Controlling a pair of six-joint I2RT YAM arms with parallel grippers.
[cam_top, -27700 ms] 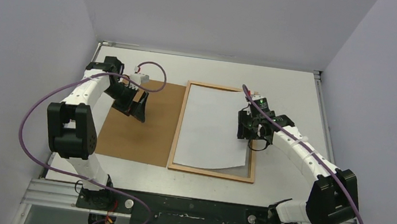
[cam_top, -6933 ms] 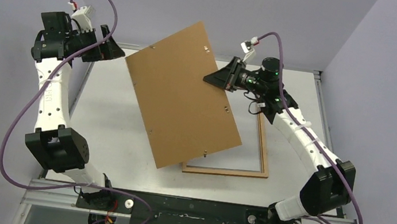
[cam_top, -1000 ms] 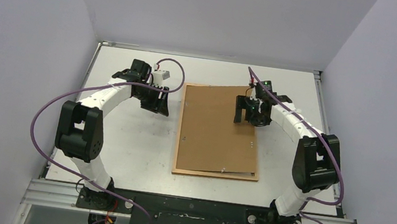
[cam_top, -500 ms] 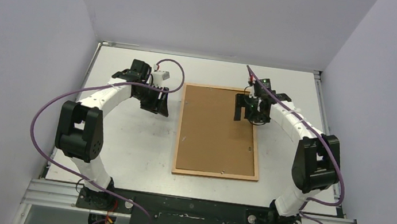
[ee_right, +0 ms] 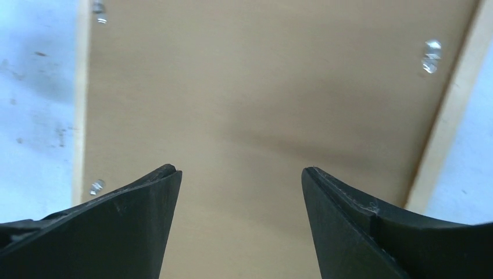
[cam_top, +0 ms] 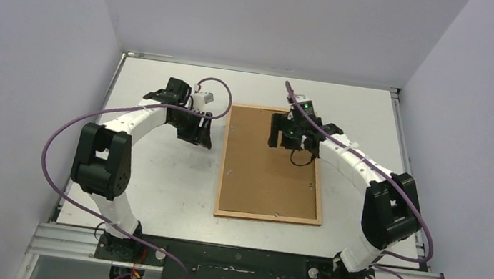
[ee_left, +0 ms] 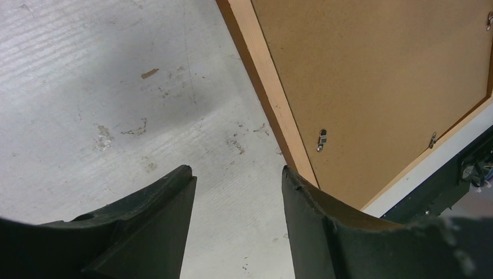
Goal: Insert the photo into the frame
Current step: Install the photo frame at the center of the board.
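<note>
The pale wooden frame [cam_top: 223, 158] lies flat on the table with the brown fibreboard backing sheet [cam_top: 268, 178] seated inside its border. The photo is hidden under the backing. My right gripper [cam_top: 290, 142] is open and empty above the backing's upper part; in the right wrist view the gripper [ee_right: 239, 171] shows the backing [ee_right: 261, 99] between its spread fingers. My left gripper [cam_top: 200, 132] is open and empty over bare table just left of the frame's upper left edge; the left wrist view shows the gripper [ee_left: 237, 174] beside the frame rail [ee_left: 264, 93] and a metal tab [ee_left: 321, 139].
The white table [cam_top: 151, 185] has a raised rim at the back and side walls close on the left and right. Purple cables loop off both arms. A black base rail runs along the near edge.
The backing sheet, skewed over the frame a second ago, now sits square inside it. My right gripper has shifted left over the backing. My left gripper has barely moved.
</note>
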